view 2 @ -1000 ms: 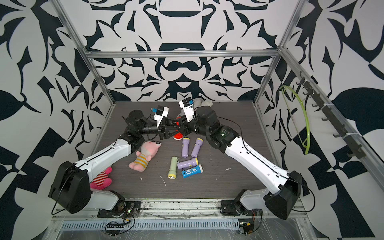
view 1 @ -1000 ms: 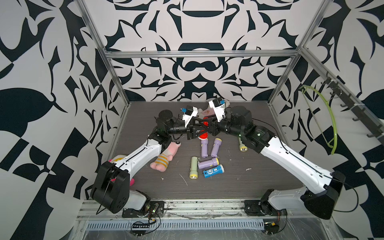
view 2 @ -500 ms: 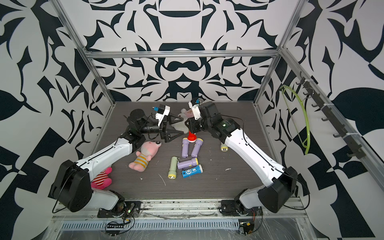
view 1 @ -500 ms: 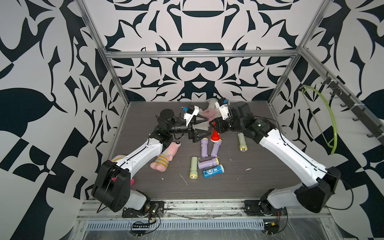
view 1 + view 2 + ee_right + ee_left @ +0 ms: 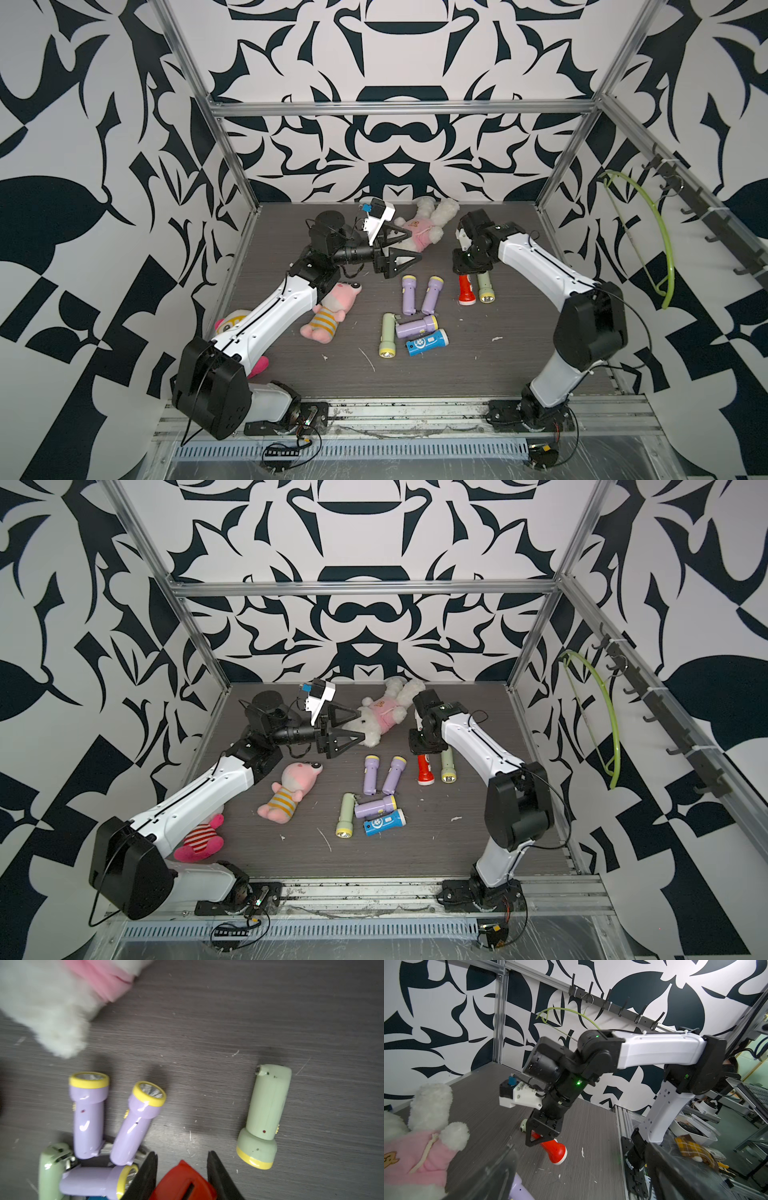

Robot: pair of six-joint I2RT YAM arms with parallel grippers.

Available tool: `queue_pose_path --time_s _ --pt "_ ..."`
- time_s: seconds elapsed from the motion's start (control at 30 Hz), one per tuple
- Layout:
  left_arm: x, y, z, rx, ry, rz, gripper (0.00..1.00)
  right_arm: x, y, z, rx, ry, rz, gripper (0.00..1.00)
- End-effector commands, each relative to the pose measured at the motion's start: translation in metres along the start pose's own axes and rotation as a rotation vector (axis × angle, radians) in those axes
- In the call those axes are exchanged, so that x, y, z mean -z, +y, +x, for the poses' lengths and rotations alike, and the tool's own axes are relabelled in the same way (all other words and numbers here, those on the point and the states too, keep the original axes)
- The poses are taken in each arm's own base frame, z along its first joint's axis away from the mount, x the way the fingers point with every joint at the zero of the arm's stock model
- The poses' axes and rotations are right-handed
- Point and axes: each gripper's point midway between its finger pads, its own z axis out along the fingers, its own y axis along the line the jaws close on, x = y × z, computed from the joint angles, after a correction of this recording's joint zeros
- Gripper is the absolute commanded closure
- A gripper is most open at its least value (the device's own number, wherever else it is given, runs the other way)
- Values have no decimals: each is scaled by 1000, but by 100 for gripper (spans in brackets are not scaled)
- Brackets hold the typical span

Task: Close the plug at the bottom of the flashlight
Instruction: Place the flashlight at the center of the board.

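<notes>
1. At the right rear of the dark wood-grain tabletop point(image 5: 519, 332), the right gripper point(image 5: 182, 1155) pinched the red plastic flashlight point(image 5: 466, 291) between its fingers.
2. The left gripper point(image 5: 415, 246) hung with fingers spread, empty, by the white plush rabbit point(image 5: 428, 232).

- Red flashlight point(image 5: 182, 1182): smooth plastic with a soft sheen.
- Purple flashlights point(image 5: 88, 1118): glossy plastic, bright highlights down the barrels.
- Table point(image 5: 207, 1022): dark wood-grain, matt, lightly scuffed.
- Plush rabbit point(image 5: 431, 1105): fluffy white pile, pink cloth top.
- Frame post point(image 5: 232, 145): bare brushed metal.
</notes>
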Motion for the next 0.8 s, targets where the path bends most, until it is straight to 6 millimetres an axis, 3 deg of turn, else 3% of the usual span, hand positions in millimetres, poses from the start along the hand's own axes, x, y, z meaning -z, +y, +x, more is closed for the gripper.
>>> queue_pose_path --time_s 0.0,0.13,0.33,0.77 --pt "1 7 -3 69 6 -57 1 -8 -10 -5 -5 31 37 100" --pt "6 23 -4 206 20 -172 1 -30 -18 -7 -21 78 48 100" --pt "10 24 0 175 49 -195 1 -57 -32 -11 -53 136 47 100" --pt "11 25 3 182 60 -201 1 -86 -69 -30 -155 160 49 100"
